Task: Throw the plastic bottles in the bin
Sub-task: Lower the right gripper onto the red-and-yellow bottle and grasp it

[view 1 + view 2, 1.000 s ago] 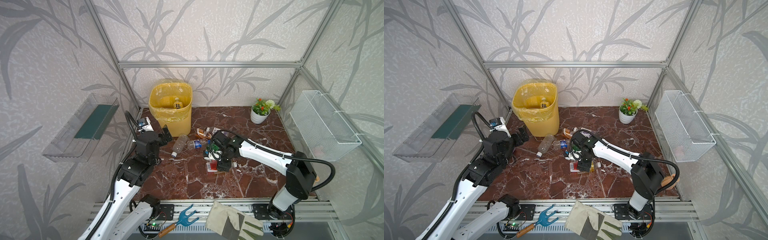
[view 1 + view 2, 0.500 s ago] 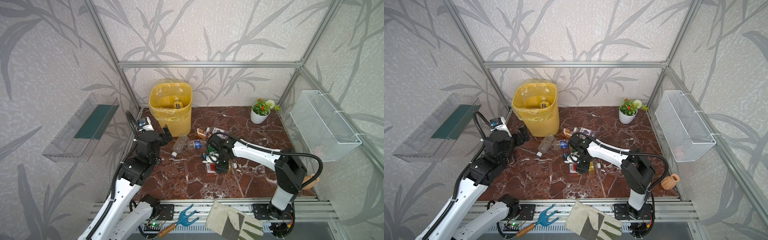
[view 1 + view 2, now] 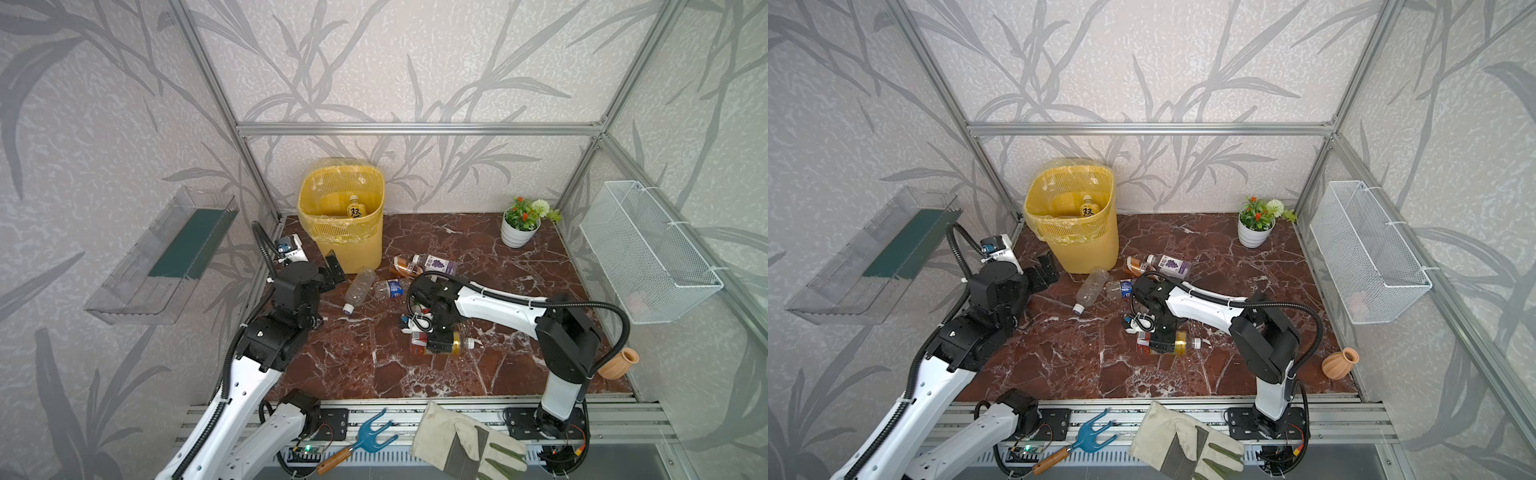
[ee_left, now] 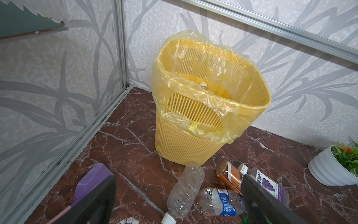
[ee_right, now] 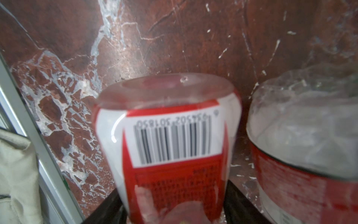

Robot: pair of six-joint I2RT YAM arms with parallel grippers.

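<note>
Off the red marble bench (image 3: 374,365), the right tool (image 3: 440,343), once clamped on the red-labelled clear plastic bottle (image 5: 174,155), should lift straight up before crossing to the yellow lattice bin (image 3: 353,249).

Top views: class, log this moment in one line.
right tool: part open around red-label bottle | left tool: open | bin: yellow-label bottle inside

Glossy marble tabletop (image 3: 353,368), ribbed matt plastic bin (image 3: 358,254), thin crinkled film liner (image 4: 214,108), clear shiny plastic bottles (image 4: 186,192).
</note>
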